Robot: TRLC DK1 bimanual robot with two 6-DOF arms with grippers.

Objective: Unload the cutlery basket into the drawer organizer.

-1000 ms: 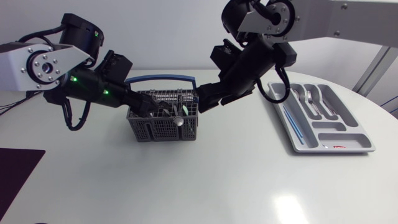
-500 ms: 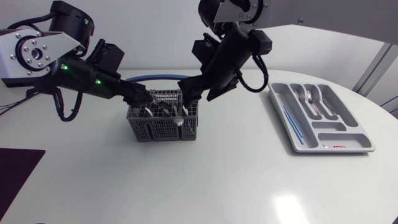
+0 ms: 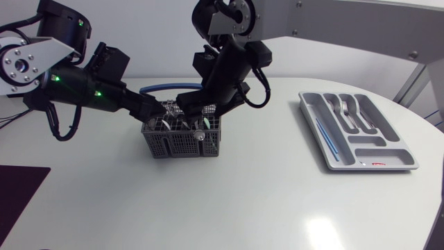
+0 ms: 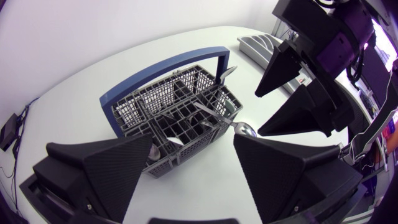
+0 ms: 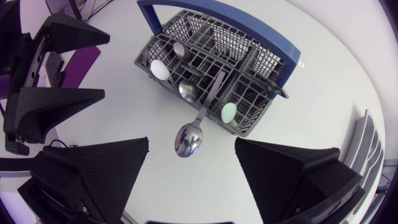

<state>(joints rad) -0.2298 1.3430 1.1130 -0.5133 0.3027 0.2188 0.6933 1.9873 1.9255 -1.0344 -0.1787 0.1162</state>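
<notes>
At mid-worktop [image 3: 243, 201], left of centre: wire basket [image 3: 182, 141] with both claws over it.
Basket upright, grey, its blue handle [image 5: 217, 9] raised; cutlery stands in its cells, and one spoon [image 5: 188, 140] leans out over a wall, bowl outward. Left claw [image 4: 193, 143] open, fingers wide apart, empty, at the basket's left rim. Right claw [image 5: 191, 143] open, empty, above the basket, the leaning spoon beneath its gap. Organizer [image 3: 374, 151] well apart at the worktop's right side, holding forks [image 3: 345, 111] and a blue-handled piece [image 3: 327, 139].
</notes>
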